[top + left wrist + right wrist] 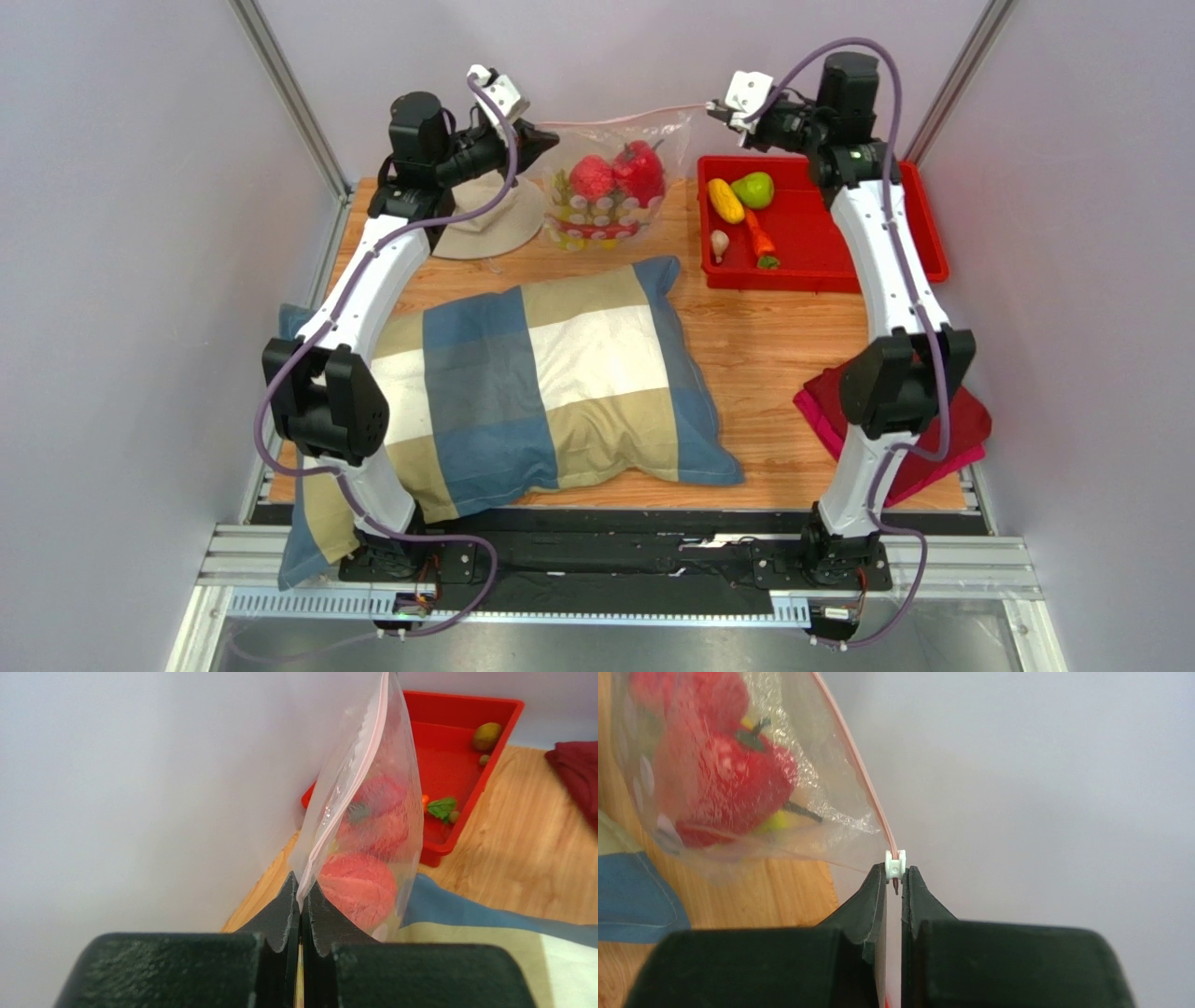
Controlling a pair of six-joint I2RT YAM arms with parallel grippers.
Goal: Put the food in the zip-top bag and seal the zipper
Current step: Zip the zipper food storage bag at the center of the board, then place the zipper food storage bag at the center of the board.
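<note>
While left gripper (pixel 302 897) and right gripper (pixel 895 876) each clamp a zipper (pixel 624 116) end (food (pixel 617 175) weighs it), zip-top bag (pixel 393 756) may slip free.

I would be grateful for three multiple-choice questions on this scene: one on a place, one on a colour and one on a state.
1. Where on the table does the red tray stand?
A. far right corner
B. near left corner
C. middle of the near edge

2. What colour is most of the food inside the zip-top bag?
A. red
B. blue
C. purple

3. What state are the left gripper and right gripper in?
A. both open
B. each shut on one end of the zipper
C. both shut on nothing

Answers:
1 A: the top view shows the tray at the far right.
2 A: red pieces show through the clear plastic.
3 B: each wrist view shows closed jaws pinching the pink strip.
</note>
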